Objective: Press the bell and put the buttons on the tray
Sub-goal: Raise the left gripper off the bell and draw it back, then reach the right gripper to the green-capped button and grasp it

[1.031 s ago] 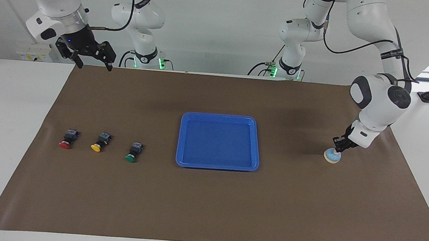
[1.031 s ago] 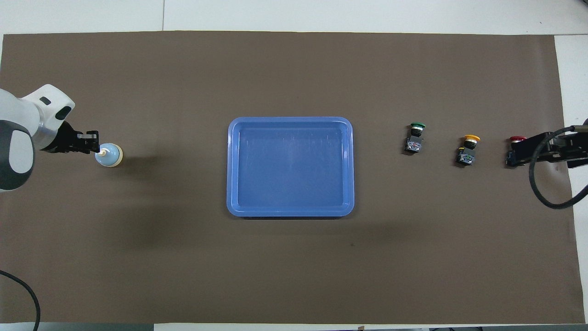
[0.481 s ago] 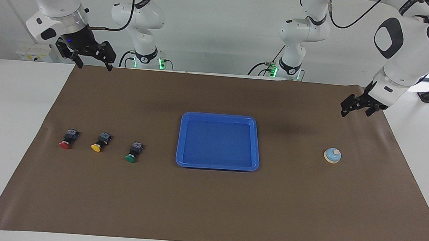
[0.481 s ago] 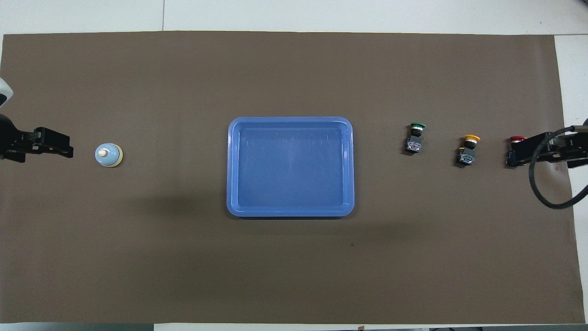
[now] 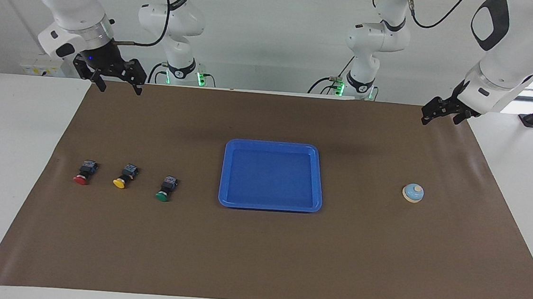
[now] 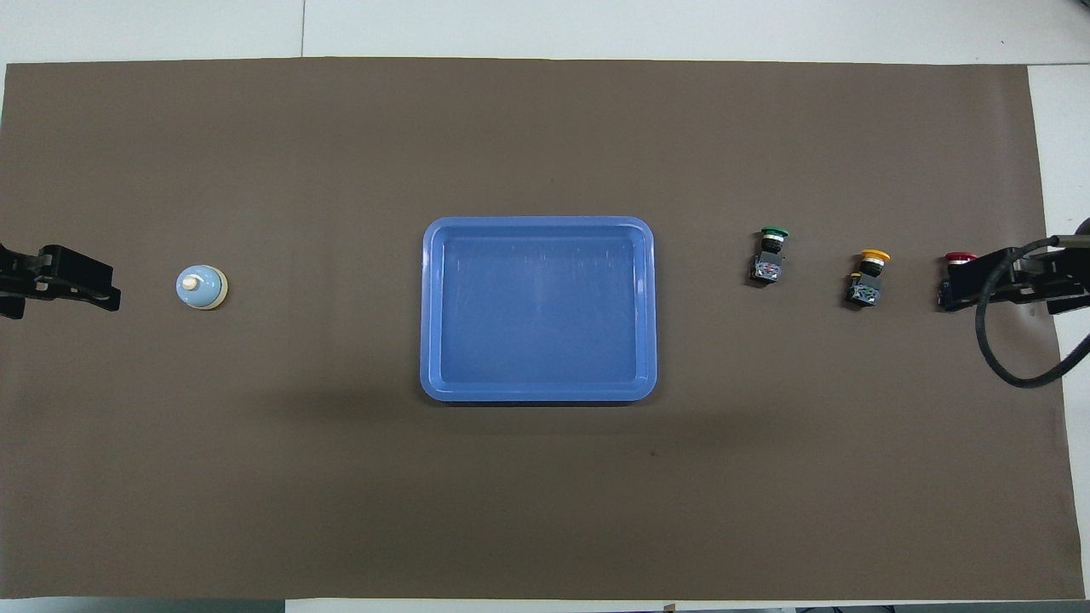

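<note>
The light-blue bell stands alone on the brown mat at the left arm's end. My left gripper hangs open and empty, high over the mat's end by the bell. The blue tray lies mid-table with nothing in it. Toward the right arm's end, the green button, yellow button and red button lie in a row. My right gripper is open and raised, covering the red button's body from above.
A brown mat covers most of the white table. Both arm bases stand at the robots' edge. A black cable loops from the right gripper.
My left gripper lifted off the bell, opened, and drew up and back toward the robots. The right gripper shifted slightly. Bell, tray and buttons stayed put.
</note>
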Motion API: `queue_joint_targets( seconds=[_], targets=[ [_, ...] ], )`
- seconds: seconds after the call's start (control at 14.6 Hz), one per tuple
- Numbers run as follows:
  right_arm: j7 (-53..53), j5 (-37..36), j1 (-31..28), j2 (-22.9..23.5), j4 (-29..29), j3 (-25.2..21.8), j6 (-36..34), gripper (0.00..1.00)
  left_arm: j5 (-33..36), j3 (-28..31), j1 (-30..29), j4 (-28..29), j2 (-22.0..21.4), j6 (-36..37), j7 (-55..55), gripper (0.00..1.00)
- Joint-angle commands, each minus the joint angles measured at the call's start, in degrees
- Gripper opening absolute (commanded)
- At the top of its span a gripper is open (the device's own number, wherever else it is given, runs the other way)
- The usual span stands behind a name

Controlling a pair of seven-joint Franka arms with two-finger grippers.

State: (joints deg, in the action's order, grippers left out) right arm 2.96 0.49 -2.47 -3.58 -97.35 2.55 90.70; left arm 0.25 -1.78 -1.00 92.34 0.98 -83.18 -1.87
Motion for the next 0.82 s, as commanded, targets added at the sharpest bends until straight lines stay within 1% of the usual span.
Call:
queue_joint_targets(
  seconds=[0.0,0.14,0.21,0.34,0.48,0.55,0.69,0.76],
  targets=[
    [-0.6,-0.9,0.1,-1.0,-8.5,0.3,9.8,1.00,-0.3,0.3,0.6,0.5,-0.2,1.1,-1.0,1.00],
    [1.3,-0.9,0.2,4.4,-8.6,0.5,14.3,1.00,-0.3,0.3,1.3,-0.1,-0.2,2.0,-1.0,1.00],
    [2.0,-0.9,0.3,7.0,-8.6,0.6,17.8,1.00,-0.4,0.2,1.4,-0.6,-0.2,2.1,-1.0,1.00],
    [4.8,-1.1,3.4,11.9,-8.6,0.5,23.2,1.00,-0.4,-0.2,1.4,0.0,-0.6,1.7,-1.0,1.00],
    [9.0,-1.4,5.8,14.9,-9.9,0.5,28.6,1.00,-0.3,-0.1,1.1,-0.3,-0.6,1.5,-1.0,1.00],
    [10.3,-1.5,6.3,16.6,-9.9,0.5,30.3,1.00,-0.3,-0.1,0.7,-0.1,-0.7,1.5,-1.0,1.00],
    [10.9,-2.0,6.2,19.9,-9.8,0.5,34.4,1.00,-0.3,0.1,0.5,-0.1,-1.0,1.5,-0.9,1.00],
    [11.0,-2.2,6.2,21.0,-9.8,0.5,35.0,1.00,-0.3,0.2,0.5,-0.1,-1.1,1.5,-1.0,1.00]
  ],
)
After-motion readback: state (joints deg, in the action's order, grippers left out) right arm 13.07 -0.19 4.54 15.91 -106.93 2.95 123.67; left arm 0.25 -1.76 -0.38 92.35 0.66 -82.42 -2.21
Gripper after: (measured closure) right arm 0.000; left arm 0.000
